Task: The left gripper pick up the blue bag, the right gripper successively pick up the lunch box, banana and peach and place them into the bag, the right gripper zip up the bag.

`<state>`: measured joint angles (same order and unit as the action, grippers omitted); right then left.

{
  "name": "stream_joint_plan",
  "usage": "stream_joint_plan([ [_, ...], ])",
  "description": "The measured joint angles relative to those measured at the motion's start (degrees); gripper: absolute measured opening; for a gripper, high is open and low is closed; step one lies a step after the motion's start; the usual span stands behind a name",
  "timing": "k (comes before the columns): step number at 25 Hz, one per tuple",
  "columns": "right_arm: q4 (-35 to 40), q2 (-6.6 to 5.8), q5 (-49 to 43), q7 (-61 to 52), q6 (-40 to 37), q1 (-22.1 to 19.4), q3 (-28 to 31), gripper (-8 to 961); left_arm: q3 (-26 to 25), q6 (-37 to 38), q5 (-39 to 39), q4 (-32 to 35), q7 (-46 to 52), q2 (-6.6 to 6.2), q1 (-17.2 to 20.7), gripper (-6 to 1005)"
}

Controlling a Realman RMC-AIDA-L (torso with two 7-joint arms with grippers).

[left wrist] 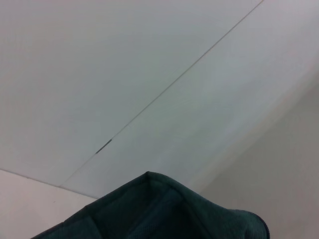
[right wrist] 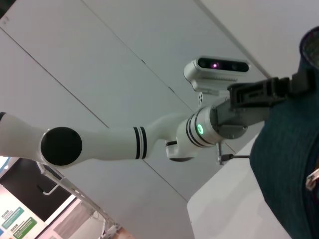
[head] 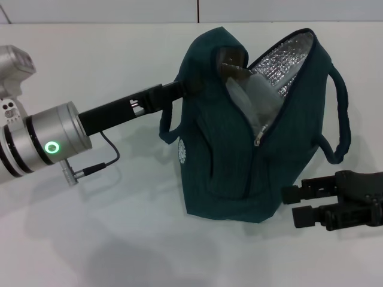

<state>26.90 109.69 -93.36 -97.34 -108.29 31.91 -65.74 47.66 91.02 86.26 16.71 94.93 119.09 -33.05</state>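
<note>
The blue bag stands upright on the white table, its mouth open and silver lining showing. My left gripper reaches in from the left and is shut on the bag's upper left edge; the same grip shows in the right wrist view, left gripper on the bag. A clear plastic shape, apparently the lunch box, sits inside the mouth. The zip pull hangs at the bottom of the opening. My right gripper is raised beside the bag's right side, open and holding nothing. Banana and peach are out of view.
The bag's right loop handle hangs just above my right gripper. A thin cable trails from the left wrist over the table. The left wrist view holds only bag fabric and the wall.
</note>
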Motion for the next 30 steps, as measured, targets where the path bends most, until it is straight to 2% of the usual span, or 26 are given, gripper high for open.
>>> stream_joint_plan([
  [3,0.43,0.04,0.49,0.27,-0.06,-0.73,1.20,659,-0.02,0.00,-0.02,0.00,0.00,0.01,0.00,41],
  [8,0.60,0.86,0.66,3.81,-2.23,-1.37,9.01,659,-0.02,0.01,0.11,-0.01,0.00,0.09,0.00,42],
  [9,0.78,1.24,0.65,5.39,-3.89,-1.38,12.59,659,-0.03,0.02,0.19,-0.01,0.00,0.09,0.00,42],
  [14,3.37,1.85,0.68,7.12,-3.11,-1.36,18.71,659,0.08,0.03,0.30,-0.01,-0.01,0.09,0.00,42],
  [23,8.39,2.16,-0.98,7.93,2.39,2.86,17.54,658,0.36,1.14,0.41,-0.01,0.07,-0.14,-1.13,42],
  [30,8.72,1.82,-6.25,4.59,7.10,6.70,12.12,658,0.58,1.27,0.84,-0.01,0.14,0.02,-1.59,42],
])
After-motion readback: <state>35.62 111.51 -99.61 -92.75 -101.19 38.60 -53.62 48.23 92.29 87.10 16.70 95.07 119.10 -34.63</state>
